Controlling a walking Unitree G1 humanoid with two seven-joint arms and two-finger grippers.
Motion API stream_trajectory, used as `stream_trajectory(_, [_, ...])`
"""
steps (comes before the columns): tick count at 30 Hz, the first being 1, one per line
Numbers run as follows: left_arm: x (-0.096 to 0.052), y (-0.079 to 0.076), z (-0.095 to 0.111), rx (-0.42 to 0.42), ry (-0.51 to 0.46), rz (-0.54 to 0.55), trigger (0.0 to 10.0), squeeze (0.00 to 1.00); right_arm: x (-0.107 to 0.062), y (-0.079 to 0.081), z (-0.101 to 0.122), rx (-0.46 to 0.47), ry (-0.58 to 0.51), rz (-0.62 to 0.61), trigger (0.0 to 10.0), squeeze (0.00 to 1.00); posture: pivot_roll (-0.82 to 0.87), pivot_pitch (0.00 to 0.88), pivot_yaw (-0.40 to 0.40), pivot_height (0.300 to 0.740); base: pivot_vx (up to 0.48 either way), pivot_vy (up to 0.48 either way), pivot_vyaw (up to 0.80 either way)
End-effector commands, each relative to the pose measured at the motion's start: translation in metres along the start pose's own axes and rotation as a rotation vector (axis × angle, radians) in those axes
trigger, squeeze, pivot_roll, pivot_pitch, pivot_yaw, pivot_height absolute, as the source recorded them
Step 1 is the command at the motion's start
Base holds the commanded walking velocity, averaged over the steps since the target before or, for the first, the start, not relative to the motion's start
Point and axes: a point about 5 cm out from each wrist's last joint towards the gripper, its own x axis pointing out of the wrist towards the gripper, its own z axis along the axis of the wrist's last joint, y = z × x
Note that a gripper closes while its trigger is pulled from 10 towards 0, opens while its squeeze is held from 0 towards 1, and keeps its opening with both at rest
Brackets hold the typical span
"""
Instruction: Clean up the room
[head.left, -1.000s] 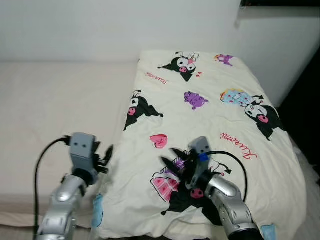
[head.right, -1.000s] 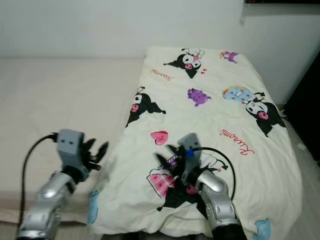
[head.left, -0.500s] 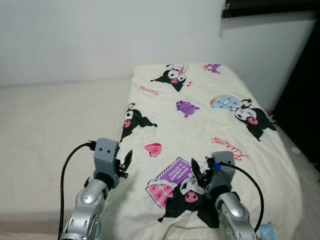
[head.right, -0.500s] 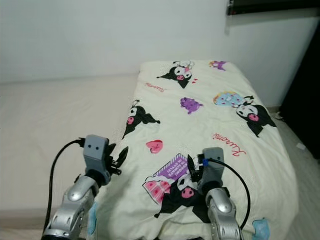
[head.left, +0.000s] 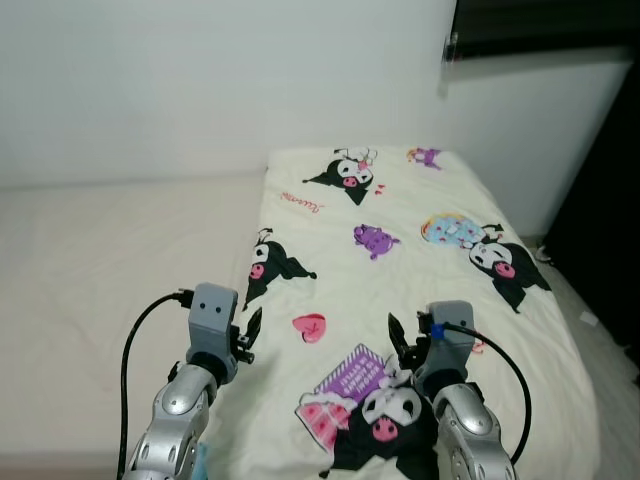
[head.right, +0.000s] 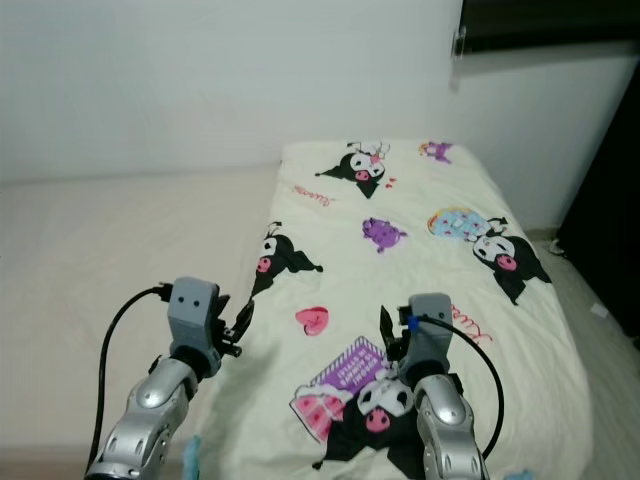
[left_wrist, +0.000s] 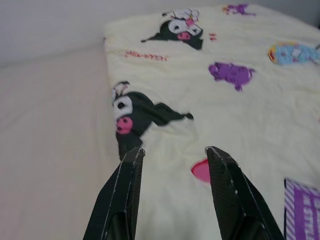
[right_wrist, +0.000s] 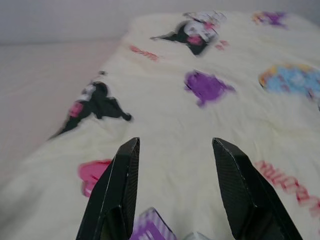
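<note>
Both grippers, left (left_wrist: 172, 150) and right (right_wrist: 172, 142), held empty, fingers apart, above quilt (head.left: 400, 260); loose fabric likely snagged if lowered carelessly.

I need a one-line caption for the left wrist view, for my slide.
Open left gripper hovers over the cartoon-print blanket near its edge on the bed.

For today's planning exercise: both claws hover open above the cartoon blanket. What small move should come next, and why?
Probably lower the left claw to the cartoon blanket edge beside it: both it and the right claw are open and hold nothing, and the blanket covers half the bed.
</note>
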Motion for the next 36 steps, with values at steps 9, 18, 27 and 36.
stream_trajectory(9, [-0.013, 0.019, -0.011, 0.014, 0.02, 0.128, 10.0, 0.0, 0.004, 0.005, 0.002, -0.075, 0.008, 0.131, 10.0, 0.0, 0.01, 0.032, -0.104, 0.738, 0.0, 0.0, 0.0])
stream_trajectory(18, [-0.028, 0.017, -0.012, 0.026, 0.005, 0.171, 10.0, 0.0, 0.011, 0.011, 0.005, -0.04, -0.004, 0.198, 10.0, 0.0, 0.06, 0.054, -0.167, 0.74, 0.0, 0.0, 0.0])
stream_trajectory(27, [-0.025, 0.025, -0.006, -0.025, -0.008, 0.19, 10.0, 0.0, 0.011, 0.01, 0.004, -0.025, -0.018, 0.125, 10.0, 0.0, 0.05, 0.056, -0.1, 0.74, 0.0, 0.0, 0.0])
stream_trajectory(36, [-0.023, 0.024, -0.002, -0.022, -0.009, 0.172, 10.0, 0.0, 0.01, 0.009, 0.0, -0.025, -0.017, 0.093, 10.0, 0.0, 0.05, 0.053, -0.078, 0.74, 0.0, 0.0, 0.0])
